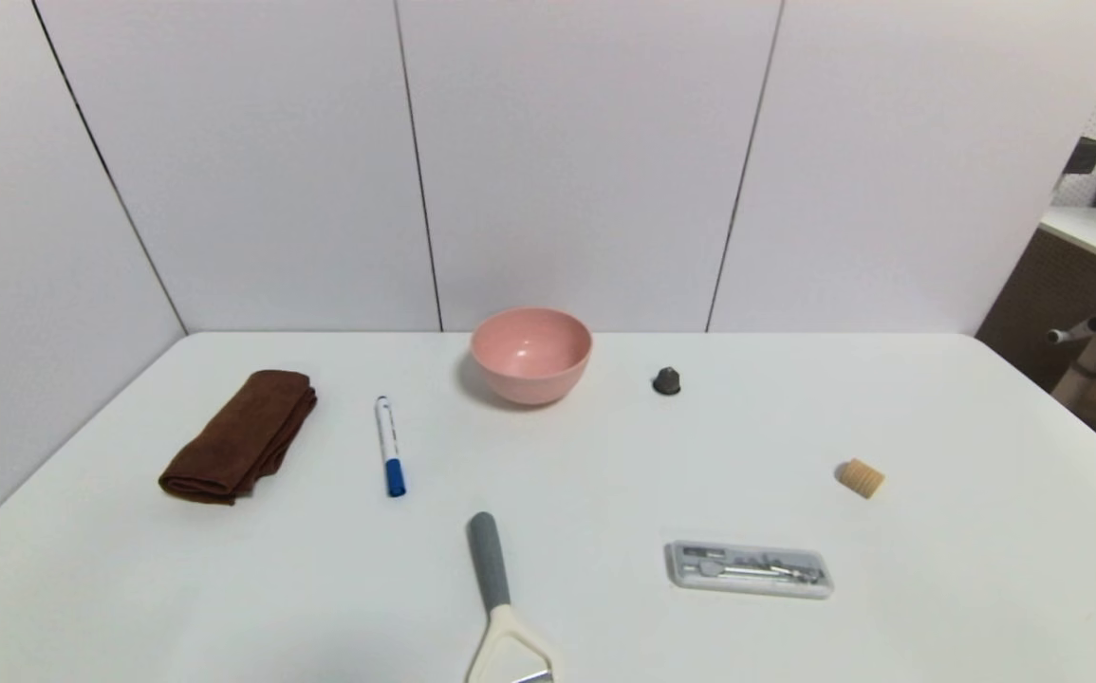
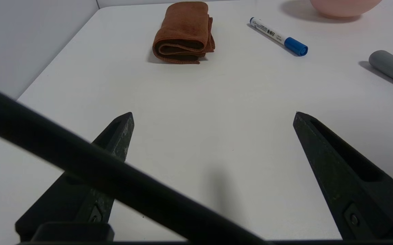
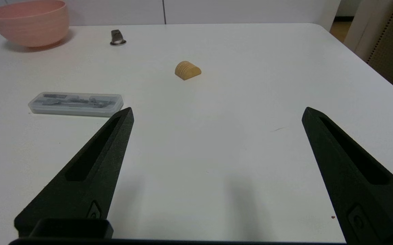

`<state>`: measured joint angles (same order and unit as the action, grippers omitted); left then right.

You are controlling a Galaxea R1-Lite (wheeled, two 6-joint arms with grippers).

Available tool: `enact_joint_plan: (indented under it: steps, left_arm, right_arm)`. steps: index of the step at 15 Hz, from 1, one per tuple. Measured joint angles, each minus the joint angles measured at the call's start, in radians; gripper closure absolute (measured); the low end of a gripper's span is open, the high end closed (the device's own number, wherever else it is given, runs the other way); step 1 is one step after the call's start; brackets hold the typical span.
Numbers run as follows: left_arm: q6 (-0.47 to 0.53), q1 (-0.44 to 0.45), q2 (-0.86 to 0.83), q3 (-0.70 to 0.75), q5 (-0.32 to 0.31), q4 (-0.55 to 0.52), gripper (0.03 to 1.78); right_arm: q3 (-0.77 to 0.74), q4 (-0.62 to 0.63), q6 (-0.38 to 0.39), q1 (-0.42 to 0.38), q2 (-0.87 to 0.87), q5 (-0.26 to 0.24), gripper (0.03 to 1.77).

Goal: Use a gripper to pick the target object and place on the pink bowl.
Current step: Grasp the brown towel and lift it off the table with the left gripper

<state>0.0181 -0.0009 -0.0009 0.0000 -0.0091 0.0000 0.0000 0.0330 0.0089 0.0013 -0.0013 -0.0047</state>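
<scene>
1. The left gripper (image 2: 214, 114) hangs over the near left of the table (image 1: 585, 474), jaws wide apart with nothing between them. The cloth (image 2: 184, 32) lies on the tabletop ahead of that gripper, well apart from its tips.
2. The right gripper (image 3: 218, 109) is idle over the near right side of the table, also spread and holding nothing; the cloth lies far across to its left.
3. The cloth should be light and limp, with a fuzzy face that ought to give good friction. Nothing about it looks fragile, so a firm squeeze should do no harm.
4. It is folded into a long, layered bundle. Pinching only the top layer would probably let the rest unroll and trail, so the bite should take in every layer.
5. The best hold looks to be around the middle of its length, one jaw down each long side, tips low near the table. From the left gripper that means going forward, lining up with the bundle, then lowering.
6. Gripped there, both ends will likely droop. The bowl (image 1: 530, 356) stands ahead and to the right of the left gripper, so the cloth wants lifting well above the rim.
7. The marker (image 2: 278, 36) lies between cloth and bowl; a sagging end could brush it if carried low.
</scene>
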Motion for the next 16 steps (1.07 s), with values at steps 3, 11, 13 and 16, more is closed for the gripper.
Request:
enact_joint_plan:
  steps: [3,11,13,16]
  left_arm:
    - [0.0,0.0,0.0,0.0,0.0,0.0,0.12]
    - [0.0,0.0,0.0,0.0,0.001,0.0,0.12]
    - [-0.002,0.0,0.0,0.0,0.001,0.0,0.12]
    - [0.007,0.0,0.003,0.0,0.001,-0.003,0.12]
  right_arm:
    - [0.0,0.001,0.0,0.0,0.0,0.0,0.09]
    - [0.0,0.0,0.0,0.0,0.0,0.0,0.09]
    - [0.0,0.0,0.0,0.0,0.0,0.0,0.09]
    - [0.0,0.0,0.001,0.0,0.0,0.0,0.09]
